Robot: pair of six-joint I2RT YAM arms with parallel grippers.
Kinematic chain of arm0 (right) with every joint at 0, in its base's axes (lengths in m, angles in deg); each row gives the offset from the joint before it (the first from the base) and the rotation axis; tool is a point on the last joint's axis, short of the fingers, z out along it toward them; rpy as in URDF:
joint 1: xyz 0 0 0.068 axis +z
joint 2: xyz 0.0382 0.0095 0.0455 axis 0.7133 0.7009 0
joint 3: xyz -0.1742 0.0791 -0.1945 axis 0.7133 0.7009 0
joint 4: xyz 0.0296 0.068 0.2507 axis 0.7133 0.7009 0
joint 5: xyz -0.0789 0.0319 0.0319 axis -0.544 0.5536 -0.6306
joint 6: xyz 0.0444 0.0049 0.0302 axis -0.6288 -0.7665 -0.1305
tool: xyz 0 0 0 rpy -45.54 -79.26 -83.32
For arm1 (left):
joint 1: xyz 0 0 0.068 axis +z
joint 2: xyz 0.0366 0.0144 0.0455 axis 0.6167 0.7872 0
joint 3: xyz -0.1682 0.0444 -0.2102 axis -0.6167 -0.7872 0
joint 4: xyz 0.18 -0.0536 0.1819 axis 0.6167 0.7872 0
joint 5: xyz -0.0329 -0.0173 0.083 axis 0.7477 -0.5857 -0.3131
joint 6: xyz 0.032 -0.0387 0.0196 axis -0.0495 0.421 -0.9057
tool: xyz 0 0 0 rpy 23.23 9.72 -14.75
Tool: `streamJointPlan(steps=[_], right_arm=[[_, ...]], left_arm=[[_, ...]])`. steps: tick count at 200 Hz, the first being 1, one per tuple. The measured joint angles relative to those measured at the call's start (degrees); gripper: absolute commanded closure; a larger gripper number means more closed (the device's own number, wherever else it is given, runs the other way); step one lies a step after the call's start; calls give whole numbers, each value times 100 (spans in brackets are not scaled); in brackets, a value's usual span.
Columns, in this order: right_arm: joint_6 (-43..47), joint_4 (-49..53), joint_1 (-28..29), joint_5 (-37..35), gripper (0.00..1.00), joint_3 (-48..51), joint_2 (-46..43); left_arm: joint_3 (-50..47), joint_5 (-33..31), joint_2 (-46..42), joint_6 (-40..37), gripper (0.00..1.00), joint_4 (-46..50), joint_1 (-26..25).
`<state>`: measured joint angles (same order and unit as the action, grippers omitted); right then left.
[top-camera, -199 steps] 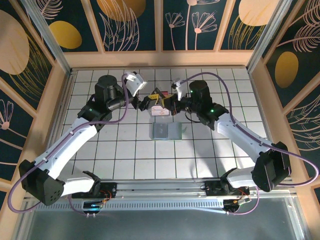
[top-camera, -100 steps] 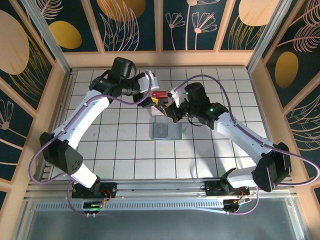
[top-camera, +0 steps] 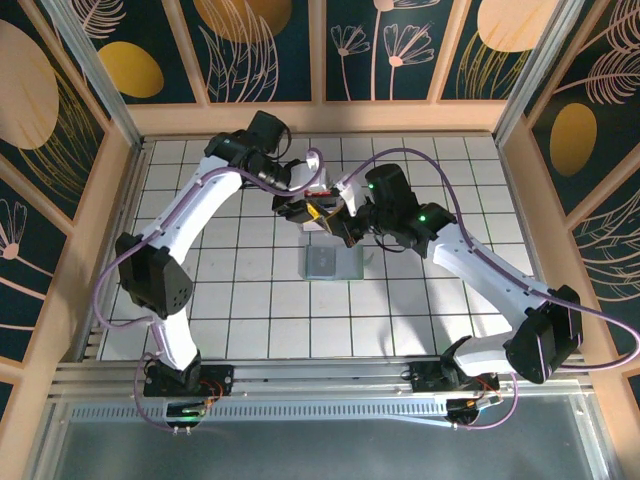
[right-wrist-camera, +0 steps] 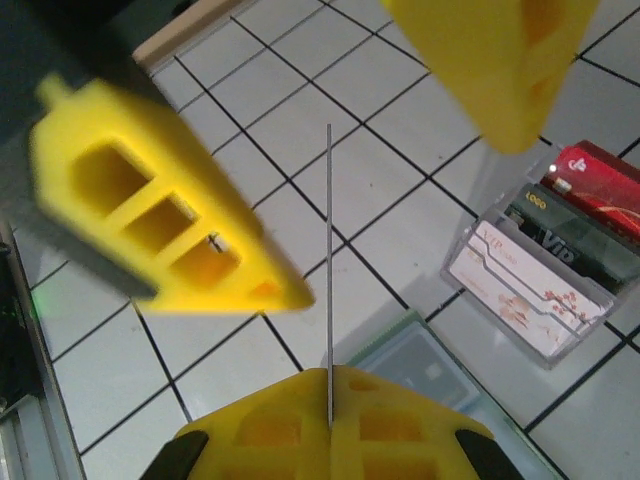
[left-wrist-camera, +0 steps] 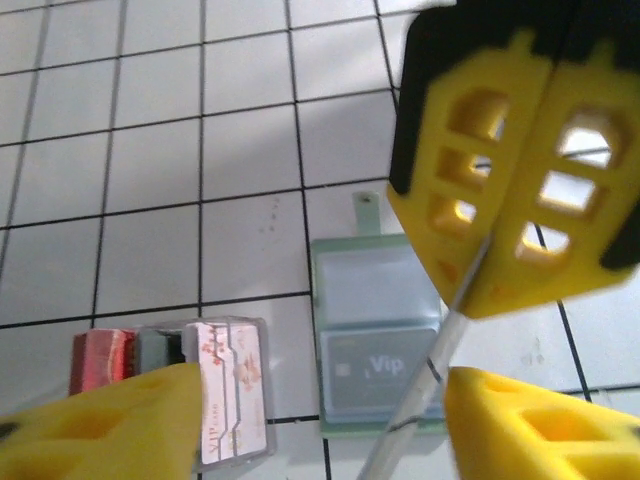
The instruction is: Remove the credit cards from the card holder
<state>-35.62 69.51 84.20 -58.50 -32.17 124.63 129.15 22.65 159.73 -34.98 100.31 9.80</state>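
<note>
The card holder [left-wrist-camera: 375, 290] lies open and flat on the table [top-camera: 250, 290], near its middle. In the top view it is just on the near side of the 2 grippers. In its lower pocket sits a grey card [left-wrist-camera: 378, 372] with the white word "Vip".

Above the holder, the right gripper [right-wrist-camera: 329, 378] is closed on the held card [right-wrist-camera: 329, 250]. This card is seen edge-on as a thin line, so I cannot read its face. The left gripper [left-wrist-camera: 325, 420] is half wide, with 1 yellow finger on each side of the held card. In the right wrist view 1 fingertip is just beside the card and the other is apart from it.

Just beside the holder stands a clear box [right-wrist-camera: 535, 335] with 3 cards leaning in it:
- a white card [right-wrist-camera: 520, 275] with pink blossoms and writing too small to read
- a dark card [right-wrist-camera: 570, 235] marked "Vip"
- a red card [right-wrist-camera: 600, 175] with a white mark

The table has white square tiles with dark lines and a wooden rim [top-camera: 320, 118]. Behind the rim stand dark blue wall panels [top-camera: 380, 45] with golden discs and pale drawn flowers and leaves.
</note>
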Motion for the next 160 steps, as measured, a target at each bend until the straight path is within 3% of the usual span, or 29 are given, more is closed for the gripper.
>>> streamJointPlan(steps=[34,80,114,143,160], right_arm=[[4,37,4,0,100,0,48],[7,-7,4,-138,97,2,68],[-2,-114,2,-426,77,66,55],[-87,-417,-4,-841,58,413,-221],[-278,-586,-66,-1102,53,717,-601]], left_arm=[[72,59,72,-232,63,380,20],[74,125,72,-358,100,573,20],[-33,138,39,-221,100,424,20],[-824,-33,-282,214,100,-431,-2],[-1226,-168,-448,439,100,-935,35]])
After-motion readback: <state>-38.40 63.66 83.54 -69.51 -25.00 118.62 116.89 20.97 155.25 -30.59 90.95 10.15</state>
